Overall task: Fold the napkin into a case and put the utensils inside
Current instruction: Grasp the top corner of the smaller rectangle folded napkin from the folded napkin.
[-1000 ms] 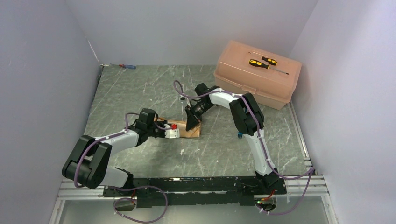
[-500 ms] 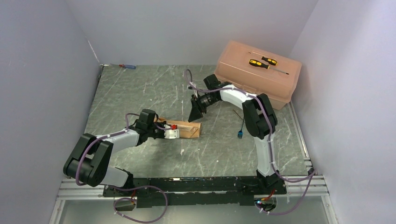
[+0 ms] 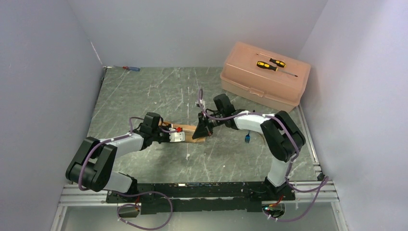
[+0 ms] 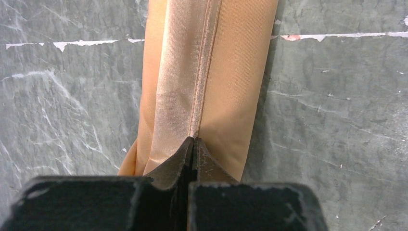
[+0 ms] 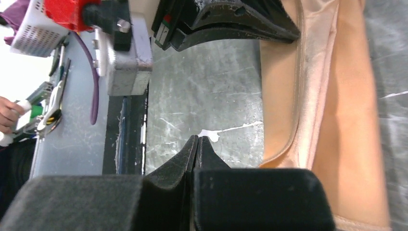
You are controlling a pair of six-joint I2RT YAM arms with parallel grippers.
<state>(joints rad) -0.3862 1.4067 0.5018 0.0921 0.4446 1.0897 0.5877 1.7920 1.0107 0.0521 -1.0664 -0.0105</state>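
The peach-orange napkin [image 3: 193,130] [image 4: 211,72] [image 5: 332,120] lies on the table folded into a narrow strip with a hemmed flap along its length. My left gripper [image 3: 187,135] [image 4: 194,139] is shut, and its tips rest on the hem at the strip's near end. Its fingers [image 5: 231,21] also show across the top of the right wrist view. My right gripper [image 3: 199,134] [image 5: 197,138] is shut with nothing in it, above the napkin's right end. One small utensil with a blue part [image 3: 247,138] lies right of the napkin, under my right forearm.
A hard pink plastic box [image 3: 250,84] stands at the back right with two yellow-and-black screwdrivers [image 3: 269,64] on its lid. A red-and-blue screwdriver [image 3: 131,68] lies at the back left corner. Walls close in on three sides.
My right gripper lifted off the napkin's right end and shut. The right elbow swung right and lower. The left gripper stayed put.
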